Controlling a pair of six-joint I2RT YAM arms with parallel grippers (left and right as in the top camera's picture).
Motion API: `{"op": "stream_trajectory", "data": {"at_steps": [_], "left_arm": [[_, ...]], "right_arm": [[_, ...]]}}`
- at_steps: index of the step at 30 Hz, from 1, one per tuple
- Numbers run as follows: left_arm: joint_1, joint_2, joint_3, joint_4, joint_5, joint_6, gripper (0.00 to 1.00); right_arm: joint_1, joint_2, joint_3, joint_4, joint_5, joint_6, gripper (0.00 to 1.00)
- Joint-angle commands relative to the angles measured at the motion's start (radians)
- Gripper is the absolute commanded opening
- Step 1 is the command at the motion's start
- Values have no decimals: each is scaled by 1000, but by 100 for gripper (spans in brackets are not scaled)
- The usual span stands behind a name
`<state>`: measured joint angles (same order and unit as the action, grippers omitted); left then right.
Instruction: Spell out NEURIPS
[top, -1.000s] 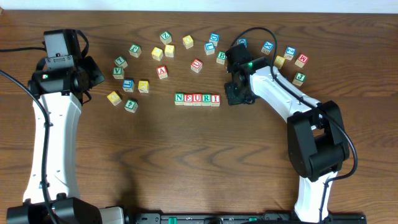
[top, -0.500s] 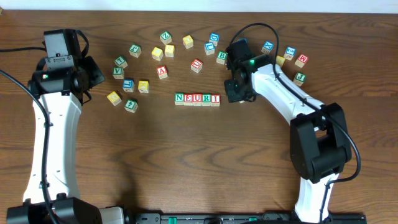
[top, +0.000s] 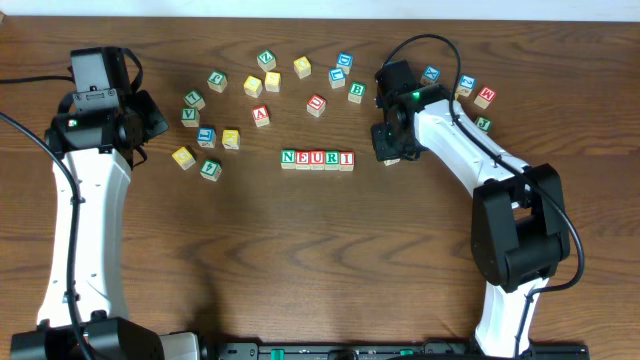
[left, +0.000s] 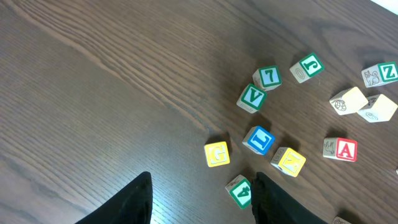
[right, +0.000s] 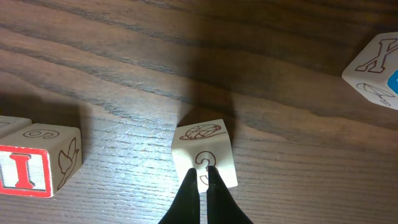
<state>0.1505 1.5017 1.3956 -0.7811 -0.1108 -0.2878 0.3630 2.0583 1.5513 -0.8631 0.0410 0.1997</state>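
- At the middle of the counter (top: 300, 260), we find five cubes set edge to edge in one straight row (top: 317, 159) reading N, E, U, R, I. The touching faces keep the word legible, and the right end is free for the two letters not yet placed.
- We see the right arm (top: 440, 135) reaching down just right of that row. Its jaws are pinched fully together and grip nothing.
- In the right wrist view, the joined tips meet the near face of a pale cube (right: 204, 154), which stands apart from the I cube (right: 25, 168). We judge that the closed jaws serve as a pusher, to nudge or turn the cube rather than lift it.
- We cannot tell which letter this cube carries. The tips cover part of a dark brown mark, and the top face shows only a globe drawing.
- The left arm (top: 85, 190) waits at the counter's left side. Its jaws are partly apart and empty above loose cubes, among them V (left: 252, 98) and A (left: 341, 149), which the word does not need.
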Motion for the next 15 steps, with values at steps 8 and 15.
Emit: {"op": "stream_trajectory", "data": {"at_steps": [8,15], "left_arm": [[3,4,13,1,-2,-2,50],[3,4,13,1,-2,-2,50]], "right_arm": [[18,-10,-2,3,5,-14,1],[25,-10,-3,2,5,-14,1]]}}
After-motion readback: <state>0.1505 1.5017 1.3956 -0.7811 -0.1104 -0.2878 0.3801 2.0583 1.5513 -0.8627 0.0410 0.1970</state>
